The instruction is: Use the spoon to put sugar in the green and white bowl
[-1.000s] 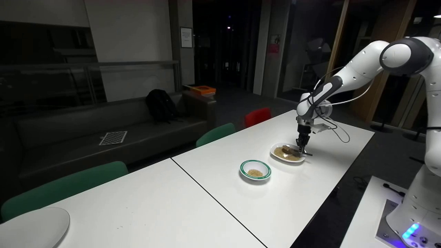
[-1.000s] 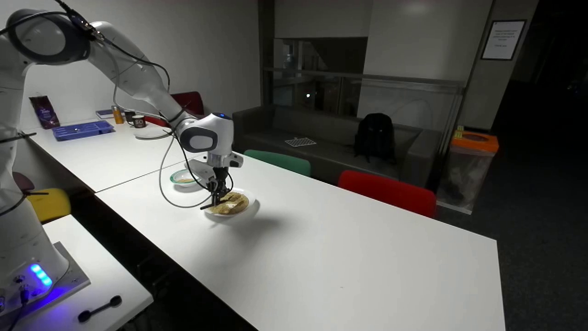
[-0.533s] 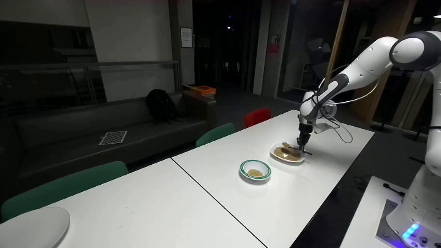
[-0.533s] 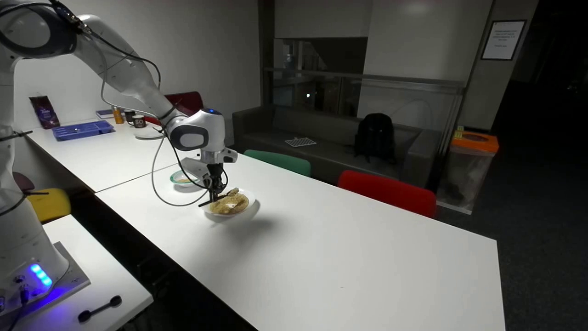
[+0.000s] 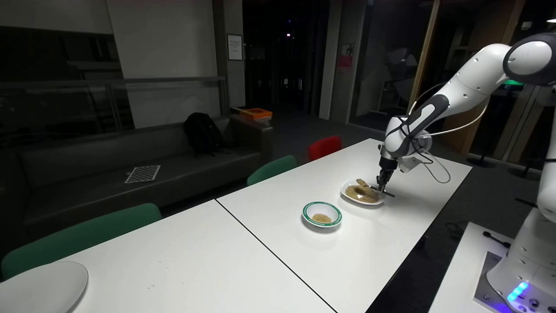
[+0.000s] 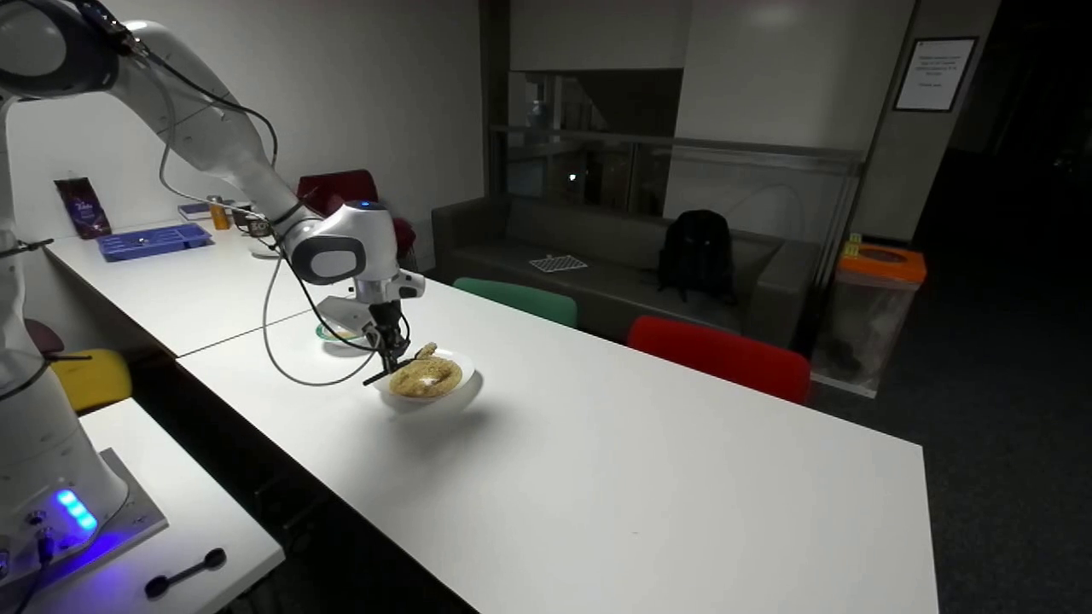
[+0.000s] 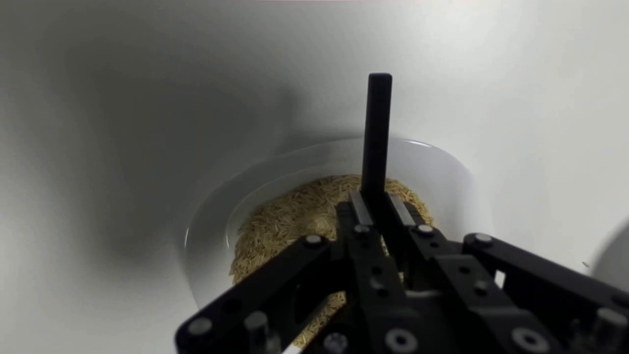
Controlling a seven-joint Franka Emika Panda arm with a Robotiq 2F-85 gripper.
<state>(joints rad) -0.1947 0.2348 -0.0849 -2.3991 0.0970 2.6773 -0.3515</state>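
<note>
Table [image 6: 648, 486] white; red chair [image 6: 718, 356] alongside; backpack [image 6: 697, 254] on dark sofa [image 6: 589, 230] behind; claw [image 7: 375, 197] pinching spoon [image 7: 377, 128] over plate [image 7: 444, 169].

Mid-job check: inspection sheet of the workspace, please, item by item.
Surface: white tabletop, dark seam across it.
Job's things: tan grains heaped in white oval dish, some in green-rimmed white bowl; black-handled spoon, head loaded, over the dish.
Clutter: blue plastic tray and purple packet beyond the seam.
Gripper: black two-fingered gripper, shut on the spoon.
Cables: thin pale cable loops beside the gripper; contact with tabletop unclear.
Surroundings: dark grey sofa with black backpack; green chair, red chair.
</note>
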